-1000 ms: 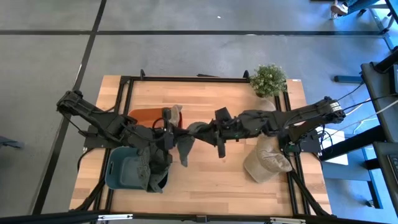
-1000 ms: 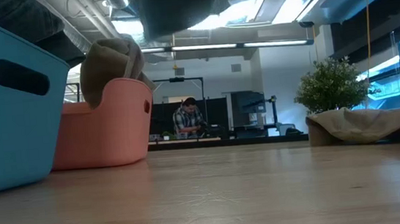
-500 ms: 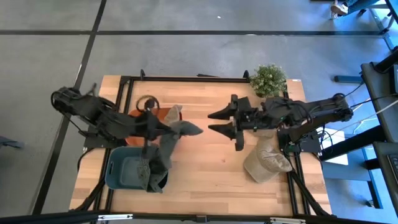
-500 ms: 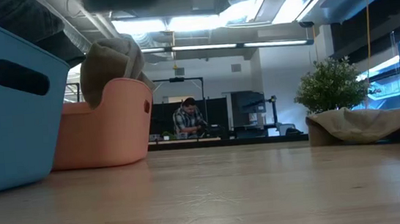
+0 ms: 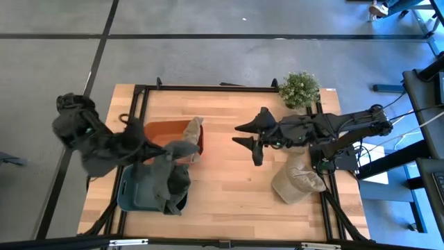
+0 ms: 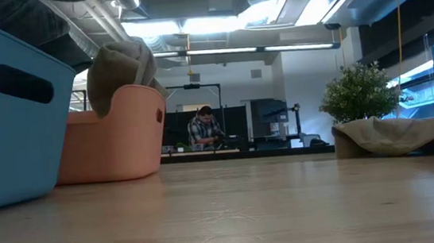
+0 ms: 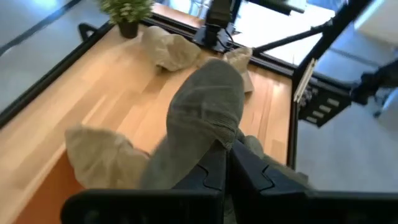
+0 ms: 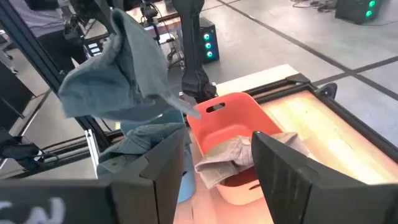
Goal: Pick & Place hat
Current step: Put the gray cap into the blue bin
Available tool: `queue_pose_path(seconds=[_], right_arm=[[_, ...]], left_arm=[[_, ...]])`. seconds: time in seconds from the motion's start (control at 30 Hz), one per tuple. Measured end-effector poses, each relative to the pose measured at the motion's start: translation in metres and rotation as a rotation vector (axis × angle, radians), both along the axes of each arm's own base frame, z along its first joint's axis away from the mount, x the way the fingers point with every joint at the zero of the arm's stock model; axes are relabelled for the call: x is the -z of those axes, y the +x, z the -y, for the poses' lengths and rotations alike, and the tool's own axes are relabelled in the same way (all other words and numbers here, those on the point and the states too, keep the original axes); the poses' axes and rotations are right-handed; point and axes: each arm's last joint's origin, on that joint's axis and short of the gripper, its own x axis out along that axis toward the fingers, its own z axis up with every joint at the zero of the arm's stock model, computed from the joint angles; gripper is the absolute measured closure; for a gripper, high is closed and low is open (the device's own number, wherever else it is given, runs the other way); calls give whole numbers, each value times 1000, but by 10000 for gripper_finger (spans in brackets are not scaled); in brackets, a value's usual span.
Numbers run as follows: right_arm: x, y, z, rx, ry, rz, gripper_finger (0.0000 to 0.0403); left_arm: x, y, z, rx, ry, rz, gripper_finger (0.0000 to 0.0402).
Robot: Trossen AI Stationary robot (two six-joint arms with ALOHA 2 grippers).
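The left gripper [image 7: 225, 163] is clamped tight on a limp grey-green fabric hat [image 5: 171, 154], holding it in the air above the near left of the pale wooden table [image 5: 229, 180]. From overhead the hat hangs over the boundary between the teal plastic bin [image 5: 132, 196] and the orange plastic bin [image 5: 161, 130], though the arm is blurred there, so I cannot say exactly which bin it is over. More grey-green cloth [image 5: 166, 187] already lies heaped in the teal bin, and a beige fabric hat [image 5: 194, 127] is draped over the orange bin's edge.

The right gripper [image 5: 243, 135] hovers over the middle of the table, well apart from the left one, its two dark fingers [image 8: 163, 168] about half open with nothing between them.

Crumpled tan hats [image 5: 297, 178] sit at the right edge, near a small potted green plant [image 5: 300, 89] in the far right corner. At table height, a person [image 6: 202, 128] stands in the room beyond.
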Motion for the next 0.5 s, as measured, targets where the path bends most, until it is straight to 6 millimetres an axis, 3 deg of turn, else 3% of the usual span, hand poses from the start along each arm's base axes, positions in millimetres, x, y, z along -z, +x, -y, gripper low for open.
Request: queue_pose_path(seconds=[0.2,0.5], right_arm=[[0,1,5,23,-4,0,216],[0,3,12,47,-2,-1,216]], left_arm=[[7,-21,14,-73,-96,-1,399],[11,-31,31,-77,-200,0,399]])
